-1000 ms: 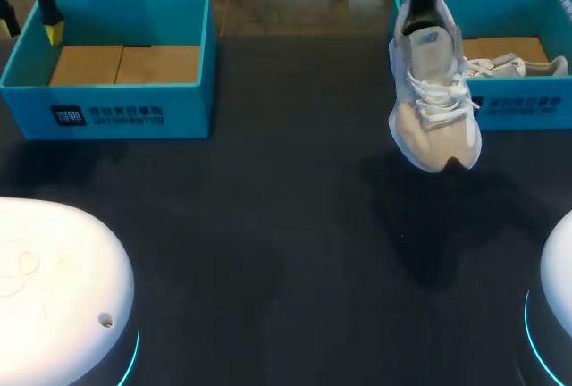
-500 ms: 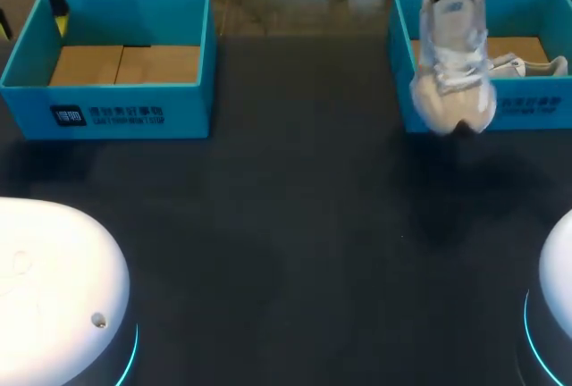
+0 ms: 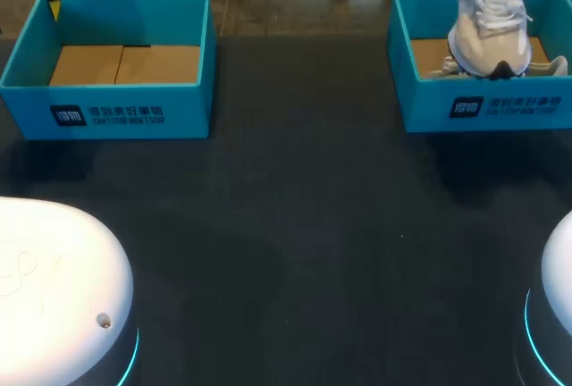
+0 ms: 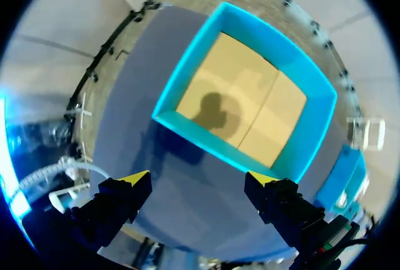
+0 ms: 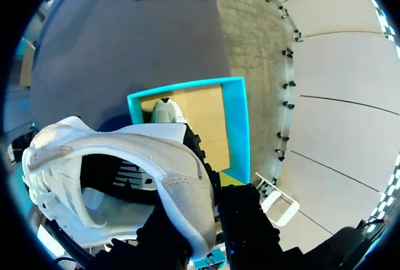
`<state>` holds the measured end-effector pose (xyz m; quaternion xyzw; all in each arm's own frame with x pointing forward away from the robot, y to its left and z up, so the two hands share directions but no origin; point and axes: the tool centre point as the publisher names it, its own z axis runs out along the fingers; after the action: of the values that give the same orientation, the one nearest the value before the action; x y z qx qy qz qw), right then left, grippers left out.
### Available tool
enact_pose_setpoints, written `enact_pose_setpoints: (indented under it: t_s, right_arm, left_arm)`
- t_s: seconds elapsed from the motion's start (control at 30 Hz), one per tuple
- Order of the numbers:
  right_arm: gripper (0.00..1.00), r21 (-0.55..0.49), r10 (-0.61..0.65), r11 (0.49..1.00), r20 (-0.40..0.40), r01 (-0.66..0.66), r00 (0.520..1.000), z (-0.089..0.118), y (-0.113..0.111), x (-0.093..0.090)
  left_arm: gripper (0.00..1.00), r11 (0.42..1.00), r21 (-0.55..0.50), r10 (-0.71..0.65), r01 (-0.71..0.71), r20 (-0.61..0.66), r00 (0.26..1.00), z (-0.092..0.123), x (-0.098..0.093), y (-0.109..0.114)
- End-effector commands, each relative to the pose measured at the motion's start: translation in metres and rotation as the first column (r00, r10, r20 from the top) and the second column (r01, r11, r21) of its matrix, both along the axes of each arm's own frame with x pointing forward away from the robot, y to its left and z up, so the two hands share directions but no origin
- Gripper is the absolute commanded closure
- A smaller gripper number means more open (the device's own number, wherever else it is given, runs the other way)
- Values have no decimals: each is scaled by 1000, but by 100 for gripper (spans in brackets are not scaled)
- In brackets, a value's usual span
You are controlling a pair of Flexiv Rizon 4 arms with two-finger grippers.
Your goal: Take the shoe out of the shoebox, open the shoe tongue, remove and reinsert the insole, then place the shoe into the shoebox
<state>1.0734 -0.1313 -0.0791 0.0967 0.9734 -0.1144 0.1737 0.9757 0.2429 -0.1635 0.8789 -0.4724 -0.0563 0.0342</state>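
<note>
Carried back from over the table [image 3: 295,225], the shoe [image 3: 490,20] [image 5: 187,201] now hangs toe-down above the right box [image 3: 500,109] [image 5: 237,126], no longer out in front of its near wall. At the far left, the left gripper [image 3: 55,9] [image 4: 197,179] hovers by the far corner of the left box [image 3: 134,113] [image 4: 219,148], fingers spread with nothing between them. That box's floor is 2 cardboard panels. At the right, the right gripper [image 5: 209,217] pinches the shoe's heel wall, one finger inside the shoe and one outside. A 2nd shoe [image 3: 545,66] [image 5: 165,110] lies in the right box, under the hanging one.
</note>
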Motion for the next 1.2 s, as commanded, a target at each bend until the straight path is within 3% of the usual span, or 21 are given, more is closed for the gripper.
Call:
enact_pose_setpoints:
  t_s: [0.03, 0.13, 0.4, 0.7, 0.83, 1.0, 1.2]
  right_arm:
    - [100, -2, -7, 1000, -28, 7, 1000, 4, 2, 5]
    - [100, -2, -7, 1000, -28, 7, 1000, 4, 2, 5]
    - [100, -2, -7, 1000, -28, 7, 1000, 4, 2, 5]
    - [100, -2, -7, 1000, -28, 7, 1000, 4, 2, 5]
    - [100, -38, -40, 998, -10, 40, 999, 9, -27, 38]
    - [100, 11, -56, 998, -3, 56, 998, 12, -68, 79]
    - [100, 12, 11, 1000, -4, -11, 1000, 6, -89, 113]
  left_arm:
    - [0, 995, 47, 85, -88, 65, 994, 0, -12, -4]
    - [0, 995, 47, 85, -88, 65, 994, 0, -12, -4]
    - [0, 990, 33, -135, 134, 56, 989, -7, 4, -6]
    - [0, 925, -39, -378, 379, 33, 925, -4, 10, -1]
    - [0, 921, -51, -386, 387, 32, 922, -4, 9, -1]
    - [0, 921, -51, -386, 387, 32, 922, -4, 9, -1]
    - [0, 921, -51, -386, 387, 32, 922, -4, 9, -1]
